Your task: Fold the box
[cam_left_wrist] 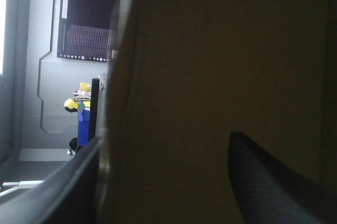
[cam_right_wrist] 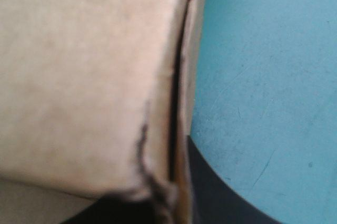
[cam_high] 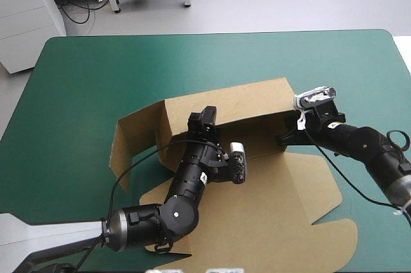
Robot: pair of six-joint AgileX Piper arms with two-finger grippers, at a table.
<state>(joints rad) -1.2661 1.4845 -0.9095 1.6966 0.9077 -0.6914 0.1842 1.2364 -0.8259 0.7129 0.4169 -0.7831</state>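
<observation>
The brown box (cam_high: pixel 138 135) stood half-raised in the middle of the teal-green cover (cam_high: pixel 96 74).
Nearest lay its flat lid (cam_high: pixel 270 221); beyond, the left gripper (cam_high: pixel 204 125) straddled the back wall (cam_high: pixel 244 101), fingers apart; the right gripper (cam_high: pixel 287 137) pinched the box's right end.

A wall of the brown board box (cam_right_wrist: pixel 79 76) fills most of the view, with a second layer of board lying against its edge and a thin dark gap running between the two. That doubled edge is pinched by the right gripper (cam_right_wrist: pixel 171 197), whose broad, curved black fingers (cam_right_wrist: pixel 221 205) press in on it from either side, where the board's corner is frayed. Beside the box lies the teal-green table cover (cam_right_wrist: pixel 263 66), faintly scratched.
</observation>
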